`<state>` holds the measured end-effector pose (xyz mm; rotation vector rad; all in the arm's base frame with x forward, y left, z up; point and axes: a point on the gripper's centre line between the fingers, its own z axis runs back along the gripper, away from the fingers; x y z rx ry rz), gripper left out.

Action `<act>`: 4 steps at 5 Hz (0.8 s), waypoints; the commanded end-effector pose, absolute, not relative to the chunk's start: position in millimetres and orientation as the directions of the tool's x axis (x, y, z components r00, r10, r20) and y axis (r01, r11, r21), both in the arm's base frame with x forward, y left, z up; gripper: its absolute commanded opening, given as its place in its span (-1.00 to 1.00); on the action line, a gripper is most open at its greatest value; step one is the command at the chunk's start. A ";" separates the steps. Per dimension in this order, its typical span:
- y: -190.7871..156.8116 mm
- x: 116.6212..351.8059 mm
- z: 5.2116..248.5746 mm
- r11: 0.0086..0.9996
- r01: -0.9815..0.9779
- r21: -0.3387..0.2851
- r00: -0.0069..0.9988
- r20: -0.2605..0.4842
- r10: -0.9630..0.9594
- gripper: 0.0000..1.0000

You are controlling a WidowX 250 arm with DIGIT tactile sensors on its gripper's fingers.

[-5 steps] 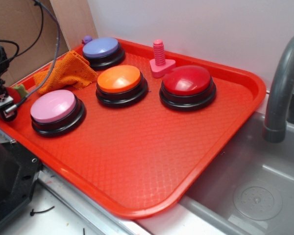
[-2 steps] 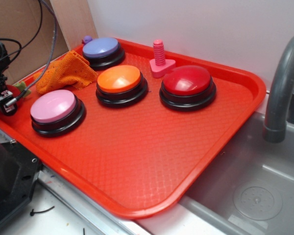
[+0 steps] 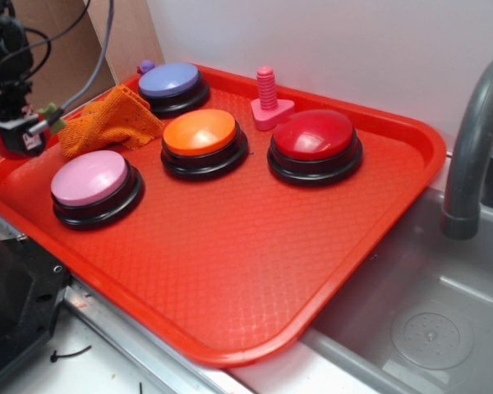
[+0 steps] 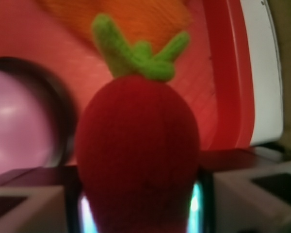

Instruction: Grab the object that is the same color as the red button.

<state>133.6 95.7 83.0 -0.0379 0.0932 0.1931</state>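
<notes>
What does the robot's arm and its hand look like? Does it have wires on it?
Yes, it has wires. In the outside view the arm is black and blocky, with thin black and grey cables looping off the top. The gripper has a small pale block with dark screw holes near its tip. Close up, its fingers look like pale grey blocks.

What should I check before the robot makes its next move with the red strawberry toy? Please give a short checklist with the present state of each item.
1. Strawberry toy sits between the end effector fingers: ok.
2. Toy is lifted clear of the red tray: ok, it hangs above the left rim.
3. Toy colour matches the red button: ok.
4. Orange cloth is not caught in the grasp: ok, it lies apart in the wrist view.
5. Pink button is untouched: ok.
6. Grip firmness: cannot tell.
</notes>
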 end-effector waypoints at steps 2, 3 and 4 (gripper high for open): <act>-5.5 157.8 178.3 0.995 -0.032 -0.092 0.988 0.149 0.046 -1.00; -41.0 162.5 185.4 0.995 0.014 -0.096 0.988 0.156 0.001 -1.00; -59.5 167.2 178.4 0.995 0.024 -0.092 0.993 0.121 -0.012 -1.00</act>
